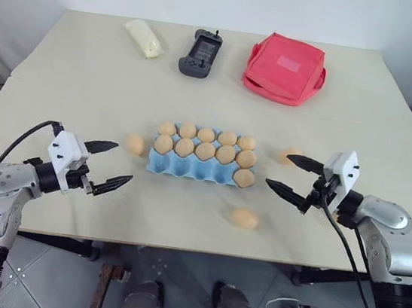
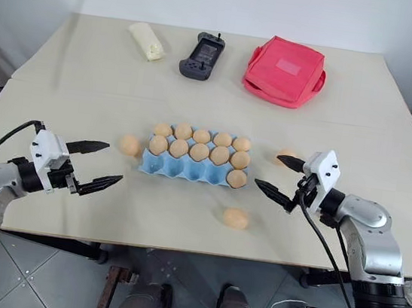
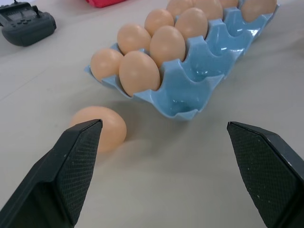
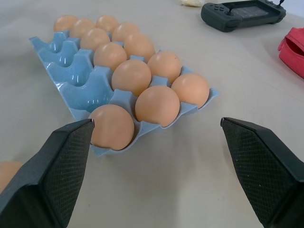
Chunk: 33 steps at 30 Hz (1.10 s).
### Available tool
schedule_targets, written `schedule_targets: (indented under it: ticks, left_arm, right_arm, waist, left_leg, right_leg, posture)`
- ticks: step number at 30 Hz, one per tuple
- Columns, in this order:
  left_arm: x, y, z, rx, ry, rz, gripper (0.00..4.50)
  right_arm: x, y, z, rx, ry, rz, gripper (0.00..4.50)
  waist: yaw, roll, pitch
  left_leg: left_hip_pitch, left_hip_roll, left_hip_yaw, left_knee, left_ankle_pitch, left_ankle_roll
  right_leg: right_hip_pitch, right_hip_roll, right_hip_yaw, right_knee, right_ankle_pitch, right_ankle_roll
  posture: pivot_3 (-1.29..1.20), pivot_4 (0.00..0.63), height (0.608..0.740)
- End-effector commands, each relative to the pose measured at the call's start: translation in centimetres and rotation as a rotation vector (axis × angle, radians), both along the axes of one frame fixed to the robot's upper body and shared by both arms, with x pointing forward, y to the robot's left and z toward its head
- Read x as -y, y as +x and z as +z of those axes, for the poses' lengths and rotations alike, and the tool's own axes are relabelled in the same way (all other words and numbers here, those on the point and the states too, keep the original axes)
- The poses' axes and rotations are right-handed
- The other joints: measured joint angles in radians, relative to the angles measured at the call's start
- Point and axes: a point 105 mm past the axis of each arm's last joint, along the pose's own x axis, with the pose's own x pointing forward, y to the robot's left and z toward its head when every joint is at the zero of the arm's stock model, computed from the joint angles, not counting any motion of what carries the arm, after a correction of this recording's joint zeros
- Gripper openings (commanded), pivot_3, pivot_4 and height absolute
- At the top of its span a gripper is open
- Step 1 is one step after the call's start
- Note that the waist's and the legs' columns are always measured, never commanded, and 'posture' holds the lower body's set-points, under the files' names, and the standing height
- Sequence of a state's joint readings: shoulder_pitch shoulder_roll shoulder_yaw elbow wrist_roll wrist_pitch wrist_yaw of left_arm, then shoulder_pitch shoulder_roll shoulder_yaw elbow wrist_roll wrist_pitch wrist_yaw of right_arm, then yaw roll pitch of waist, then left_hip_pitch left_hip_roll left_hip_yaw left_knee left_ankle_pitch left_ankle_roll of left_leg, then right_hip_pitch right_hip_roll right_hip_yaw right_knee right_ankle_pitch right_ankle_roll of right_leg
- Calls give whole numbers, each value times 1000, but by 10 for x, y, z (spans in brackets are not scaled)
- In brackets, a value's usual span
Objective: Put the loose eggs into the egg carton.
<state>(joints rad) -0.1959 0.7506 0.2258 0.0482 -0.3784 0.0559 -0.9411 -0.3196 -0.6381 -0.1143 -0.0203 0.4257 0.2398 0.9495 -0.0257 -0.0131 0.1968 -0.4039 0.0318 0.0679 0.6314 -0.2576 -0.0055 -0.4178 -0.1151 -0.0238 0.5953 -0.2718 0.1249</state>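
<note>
The light blue egg carton [image 1: 189,168] lies mid-table, its back and middle rows full of tan eggs and one more in the front right cup [image 1: 243,178]. Three loose eggs rest on the table: one just left of the carton [image 1: 134,144], one to its right [image 1: 291,155], one in front of it [image 1: 244,218]. My left gripper [image 1: 124,162] hovers open beside the left egg [image 3: 102,126], which sits by one fingertip [image 3: 78,156]. On the carton's right side my right gripper [image 1: 277,169] is open and empty, pointing at the carton's end [image 4: 199,102].
Along the table's far side lie a pale yellow packet [image 1: 144,38], a black handheld device [image 1: 200,53] and a red fabric pouch [image 1: 284,67]. The table's front edge [image 1: 178,248] runs just below the front egg.
</note>
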Motion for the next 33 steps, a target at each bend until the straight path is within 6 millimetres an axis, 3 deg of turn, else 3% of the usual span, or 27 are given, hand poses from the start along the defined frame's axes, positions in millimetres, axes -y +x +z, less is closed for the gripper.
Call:
schedule_targets:
  ticks: [1, 4, 10, 15, 19, 25, 33]
  left_arm:
    - [5, 1, 12, 37, -18, -17, 4481]
    - [17, 3, 14, 46, -21, -60, 4481]
    - [71, -9, 0, -5, 21, -307, 4481]
    - [98, -18, -13, -38, 61, -466, 4481]
    - [104, -13, -9, -57, 11, -491, 4481]
    - [105, -5, -5, -47, 28, -509, 4481]
    - [99, -9, -7, -43, 39, -486, 4481]
  right_arm:
    - [6, -4, 12, 51, 28, -31, 4500]
    - [22, -6, 21, 78, 73, -126, 4500]
    - [76, -33, 20, 112, 114, -417, 4500]
    - [119, -69, 3, 116, 139, -673, 4500]
    - [129, -84, -24, 73, 148, -777, 4500]
    - [130, -71, -36, 40, 174, -789, 4500]
    - [133, -32, -52, -61, 172, -736, 4500]
  waist:
    - [0, 0, 0]
    - [3, 0, 0]
    - [29, 0, 0]
    - [30, 0, 0]
    - [19, 0, 0]
    - [-3, 0, 0]
    - [-2, 0, 0]
  left_leg:
    - [0, 0, 0, 0, 0, 0]
    - [0, 0, 1, 0, 0, 0]
    - [0, 0, 4, 2, 0, 0]
    - [1, -1, 4, 2, 0, 0]
    - [2, -1, 5, 4, 0, 0]
    - [6, 0, 7, 5, 1, 0]
    - [7, 0, 11, 5, 6, 7]
  right_leg:
    - [0, 0, 0, 0, 0, 0]
    - [0, 0, -1, 1, 0, 0]
    - [0, 0, -2, 1, 0, 0]
    - [2, 1, -2, 1, 0, 0]
    - [3, 3, -1, 1, 2, -2]
    - [7, 4, 1, -3, 4, -12]
    - [7, 2, 6, -4, 6, -12]
  posture:
    - [0, 150, 740]
    - [0, 150, 740]
    - [0, 150, 740]
    - [0, 150, 740]
    - [0, 150, 740]
    - [0, 150, 740]
    - [0, 150, 740]
